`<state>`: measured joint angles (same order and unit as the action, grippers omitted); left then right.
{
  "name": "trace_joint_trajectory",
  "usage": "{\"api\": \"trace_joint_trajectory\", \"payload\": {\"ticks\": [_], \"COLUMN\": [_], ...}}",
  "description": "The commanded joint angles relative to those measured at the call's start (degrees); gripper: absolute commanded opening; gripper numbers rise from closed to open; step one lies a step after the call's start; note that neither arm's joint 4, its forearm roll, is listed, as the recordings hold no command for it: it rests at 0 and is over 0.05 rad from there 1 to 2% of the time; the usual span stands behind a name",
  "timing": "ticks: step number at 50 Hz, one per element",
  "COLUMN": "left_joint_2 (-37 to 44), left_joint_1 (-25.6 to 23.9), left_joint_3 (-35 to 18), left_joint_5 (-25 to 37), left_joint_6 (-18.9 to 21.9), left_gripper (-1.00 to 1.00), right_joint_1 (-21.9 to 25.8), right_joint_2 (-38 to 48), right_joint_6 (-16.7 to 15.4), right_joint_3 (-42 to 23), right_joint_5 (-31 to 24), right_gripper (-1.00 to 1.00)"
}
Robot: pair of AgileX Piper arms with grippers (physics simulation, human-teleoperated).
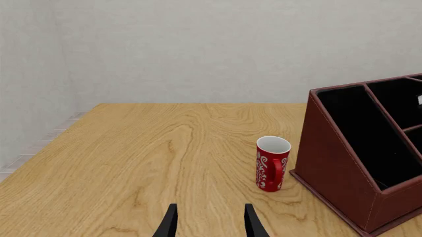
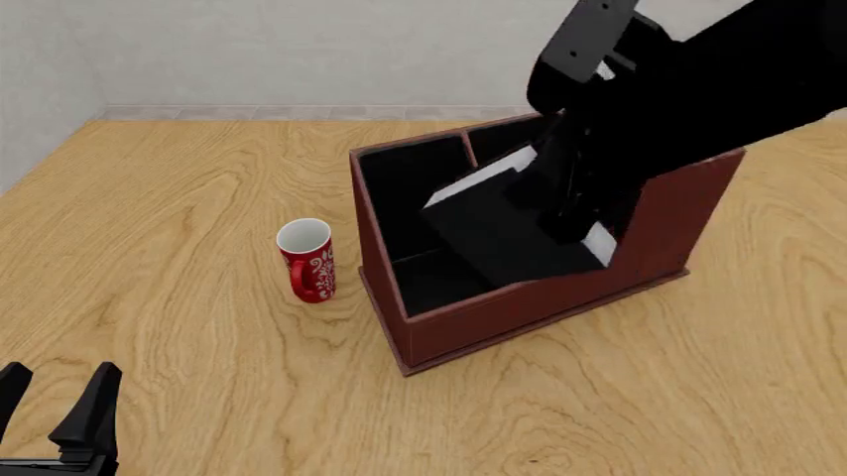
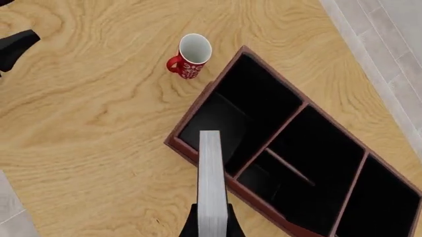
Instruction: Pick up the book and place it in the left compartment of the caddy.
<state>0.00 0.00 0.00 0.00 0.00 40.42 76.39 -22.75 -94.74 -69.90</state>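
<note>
The black book [image 2: 510,233] with white page edges [image 3: 212,182] is held tilted in my right gripper [image 2: 566,198], which is shut on it [image 3: 212,224]. The book hangs over the front part of the reddish-brown caddy [image 2: 530,307], above its long left compartment [image 2: 404,198] and the divider beside it. In the right wrist view the left compartment [image 3: 244,106] lies just beyond the book's edge. I cannot tell whether the book touches the caddy. My left gripper [image 2: 54,407] is open and empty near the table's front left corner [image 1: 209,222].
A red-and-white mug [image 2: 307,260] stands upright just left of the caddy [image 1: 336,163], apart from it; it also shows in both wrist views [image 1: 272,163] [image 3: 191,55]. The wall runs along the table's far edge.
</note>
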Motion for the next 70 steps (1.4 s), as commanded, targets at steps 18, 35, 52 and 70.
{"api": "trace_joint_trajectory", "payload": {"ticks": [18, 35, 52, 70], "left_joint_2": [0.0, 0.0, 0.0, 0.0], "left_joint_1": [0.0, 0.0, 0.0, 0.0], "left_joint_3": [0.0, 0.0, 0.0, 0.0], "left_joint_5": [0.0, 0.0, 0.0, 0.0], "left_joint_6": [0.0, 0.0, 0.0, 0.0], "left_gripper": [1.00, 1.00, 1.00, 1.00], "right_joint_1": [-1.2, -0.8, -4.2, -4.8], "right_joint_2": [9.6, 14.7, 17.9, 19.6], "right_joint_6": [3.6, 8.5, 10.8, 10.6], "right_joint_3": [-8.7, -13.5, -16.2, -17.0], "right_joint_5": [0.0, 0.0, 0.0, 0.0], "right_gripper": [-1.00, -1.00, -1.00, -1.00]}}
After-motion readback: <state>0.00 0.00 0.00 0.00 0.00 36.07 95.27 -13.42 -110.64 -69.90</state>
